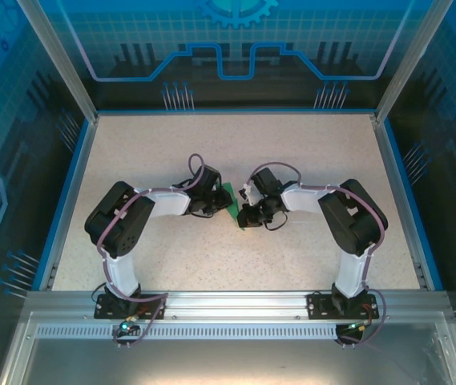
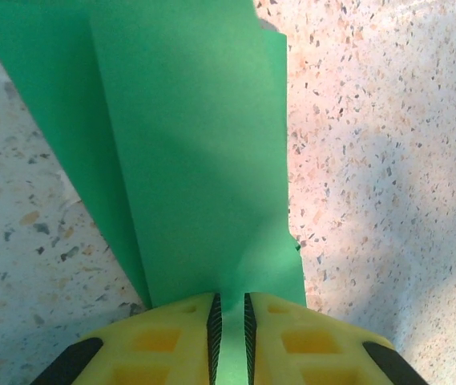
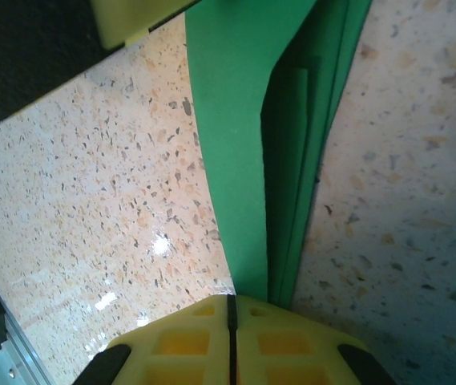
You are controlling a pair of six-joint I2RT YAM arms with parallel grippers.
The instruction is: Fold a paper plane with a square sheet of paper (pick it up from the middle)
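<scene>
Nearest us, the left tool (image 2: pixel 229 301) has its jaws slightly open around the folded paper (image 2: pixel 187 160), which fans out ahead of its tips over the counter (image 2: pixel 388 160). The right tool (image 3: pixel 232 301) is pressed together, apparently on the paper's opposite end, though the seam hides the grip. Farther ahead of it the layers gape. If the tools pull apart or twist, we could tear the paper or spring its creases.
</scene>
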